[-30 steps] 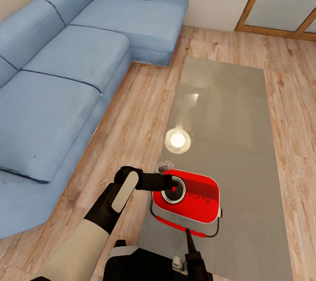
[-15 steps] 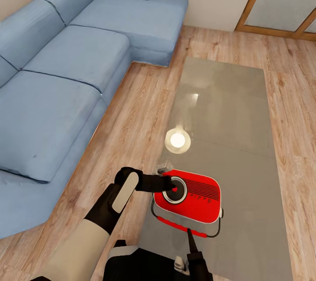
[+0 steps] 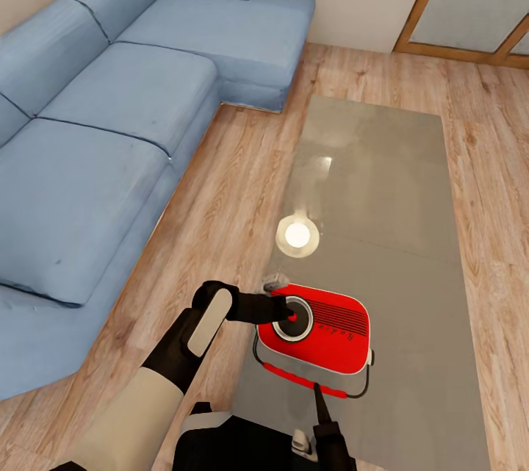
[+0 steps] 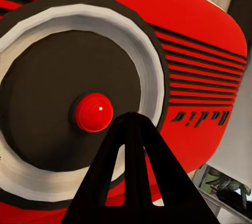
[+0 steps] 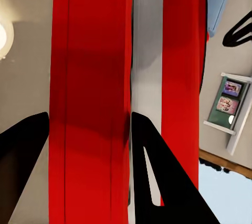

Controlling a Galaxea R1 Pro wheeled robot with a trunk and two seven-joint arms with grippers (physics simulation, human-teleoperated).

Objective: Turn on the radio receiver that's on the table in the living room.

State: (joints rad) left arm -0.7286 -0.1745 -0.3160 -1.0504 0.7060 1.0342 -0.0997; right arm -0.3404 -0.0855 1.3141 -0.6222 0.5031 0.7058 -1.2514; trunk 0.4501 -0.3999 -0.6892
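Pressing toward the dial is where we are now. Our left end effector (image 3: pixel 283 307) has its fingers pulled together into one thin point, holding nothing, and that point sits right at the little red button (image 4: pixel 93 112) in the middle of the round dial (image 3: pixel 292 317). From the left wrist view, the tip looks like it is just below the button, very near it or maybe touching it; we cannot tell which. The radio receiver (image 3: pixel 323 331) is held by its handle right in front of that end effector, raised with its face turned up, over the near end of the surface (image 3: pixel 397 184). Our right end effector (image 5: pixel 86 145) is on the near side of the radio. Its two dark fingers are spread apart, with the red handle of the radio between them, so it holds the radio by the handle. The sofa (image 3: pixel 110 111) is well off beyond the left end effector. We think most of the job is done: we are at the radio and lined up. What is left is the push itself. No light or sign shows us that the radio is on.
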